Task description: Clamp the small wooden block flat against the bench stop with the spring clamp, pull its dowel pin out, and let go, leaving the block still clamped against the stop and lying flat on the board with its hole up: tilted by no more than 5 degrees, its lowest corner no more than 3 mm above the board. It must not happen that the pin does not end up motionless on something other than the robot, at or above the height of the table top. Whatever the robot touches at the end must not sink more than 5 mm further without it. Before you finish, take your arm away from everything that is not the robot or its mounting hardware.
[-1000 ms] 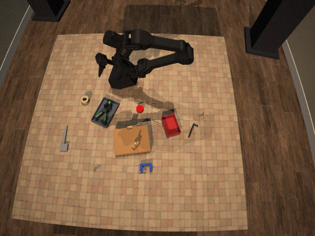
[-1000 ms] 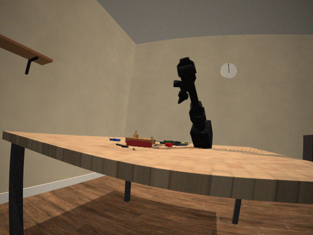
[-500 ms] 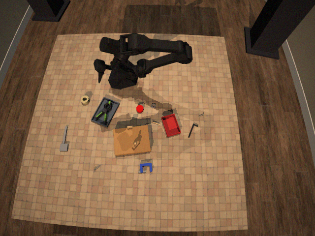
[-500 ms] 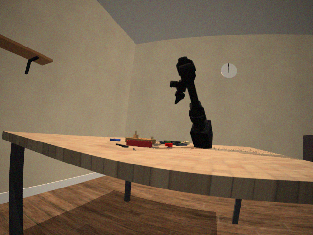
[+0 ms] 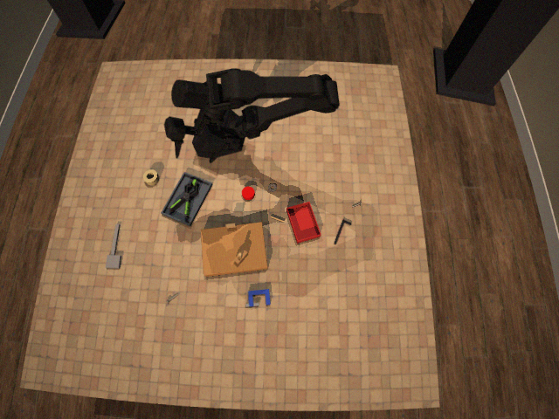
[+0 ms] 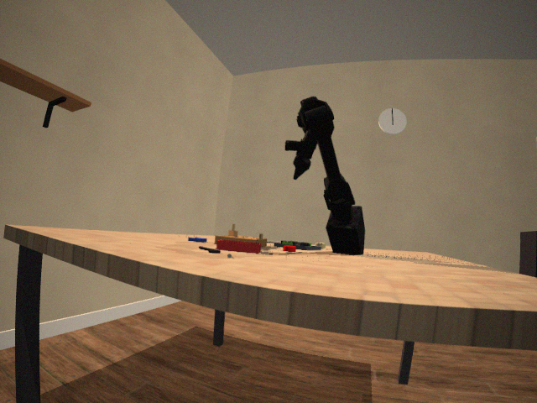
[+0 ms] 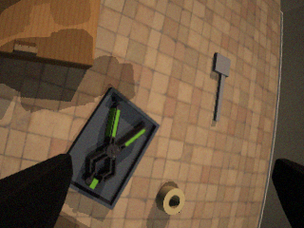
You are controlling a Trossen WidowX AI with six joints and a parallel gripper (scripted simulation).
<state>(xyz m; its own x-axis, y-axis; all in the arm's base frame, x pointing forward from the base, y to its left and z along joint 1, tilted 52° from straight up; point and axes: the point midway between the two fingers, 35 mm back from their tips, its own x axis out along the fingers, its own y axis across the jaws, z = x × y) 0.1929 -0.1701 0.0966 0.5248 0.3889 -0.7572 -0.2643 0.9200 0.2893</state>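
Note:
The black and green spring clamp point(image 5: 187, 196) lies in a grey-blue tray point(image 5: 191, 201); the wrist view shows the clamp point(image 7: 110, 148) below me. The orange board point(image 5: 233, 249) lies in front of the tray. The small wooden block point(image 5: 242, 252) sits on it with its dowel pin point(image 6: 233, 227) standing up. My gripper point(image 5: 175, 141) point(image 6: 299, 169) is open and empty, high above the table, behind the tray. Its two dark fingers frame the wrist view.
A tape roll point(image 5: 150, 176) lies left of the tray and a grey long-handled tool point(image 5: 114, 250) further front left. A red button point(image 5: 247, 193), a red bin point(image 5: 303, 222), a black hex key point(image 5: 339, 232) and a blue bracket point(image 5: 258, 298) surround the board.

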